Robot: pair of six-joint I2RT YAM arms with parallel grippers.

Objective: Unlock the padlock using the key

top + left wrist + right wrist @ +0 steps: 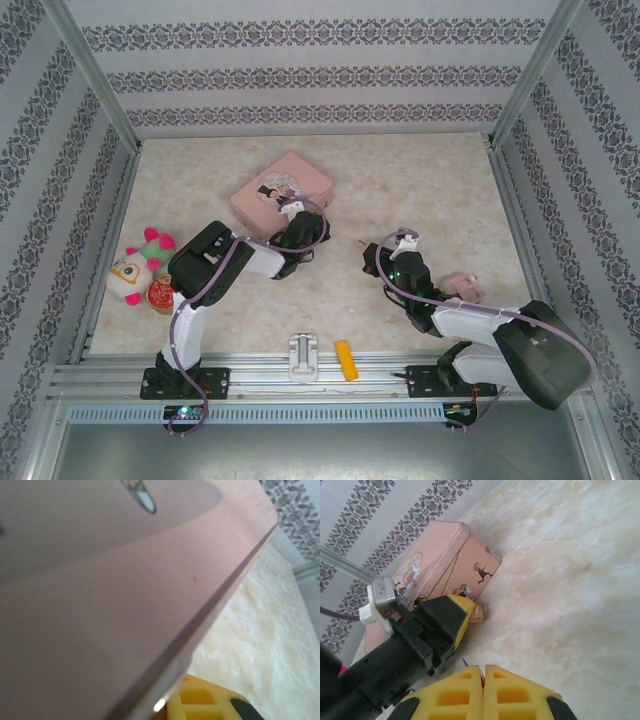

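The small brass padlock (pixel 480 613) lies at the foot of the pink tin (pixel 442 560), sticking out from the tip of my left gripper (pixel 465 611), which looks shut on it. In the top view that gripper (pixel 312 240) is at the tin's (pixel 280 190) near corner. The tin's lid (pixel 125 605) blocks most of the left wrist view, with one yellow finger (pixel 202 702) below its edge. My right gripper (pixel 483 667) is shut on the key (pixel 465 662), a thin silvery sliver poking out to the left of its tips. It hovers (pixel 368 250) just right of the left gripper.
A plush toy (pixel 140 265) and a small red round thing (pixel 160 293) sit at the left edge. A white bracket (pixel 303 357) and a yellow-orange block (pixel 345 360) rest on the front rail. A pale pink object (pixel 460 285) lies beside the right arm. Patterned walls enclose the table.
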